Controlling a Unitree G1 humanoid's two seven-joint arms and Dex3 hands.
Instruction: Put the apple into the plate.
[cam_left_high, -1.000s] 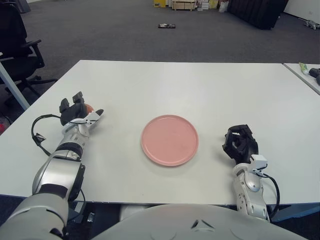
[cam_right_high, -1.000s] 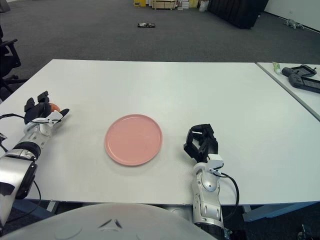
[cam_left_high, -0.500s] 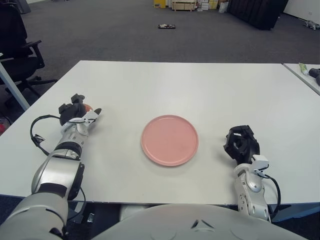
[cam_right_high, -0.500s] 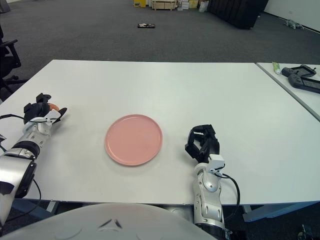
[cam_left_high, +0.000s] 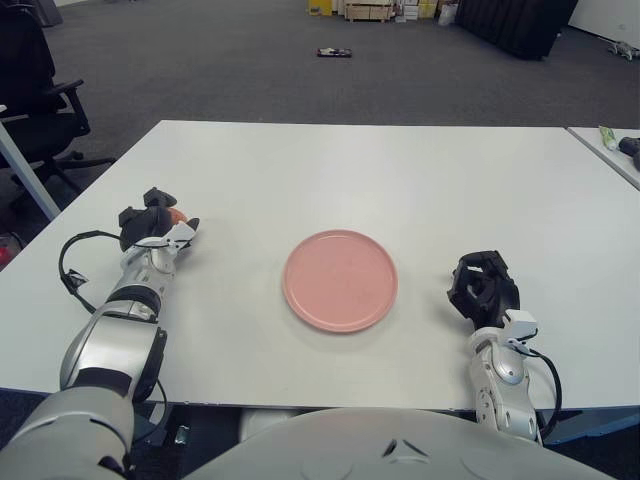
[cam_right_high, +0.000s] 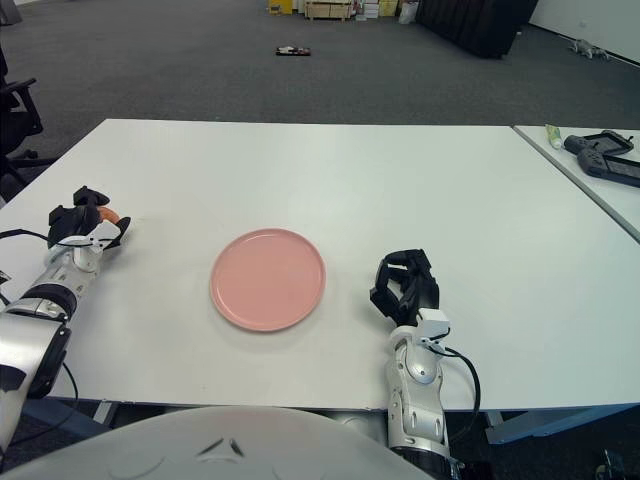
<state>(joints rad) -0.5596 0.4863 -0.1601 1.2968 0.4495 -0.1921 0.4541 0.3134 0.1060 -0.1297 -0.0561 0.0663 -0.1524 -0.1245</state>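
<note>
White table (cam_left_high: 400, 180) with a pink plate (cam_left_high: 340, 280) near its front middle

Bare counter (cam_left_high: 300, 170) lies between the left robot hand (cam_left_high: 152, 222), which is closing around the apple (cam_left_high: 176, 213), and the pink plate (cam_left_high: 340, 280); nothing stands in that stretch. The right robot hand (cam_left_high: 482, 287), fingers curled, sits right of the plate, apart from it.
</note>
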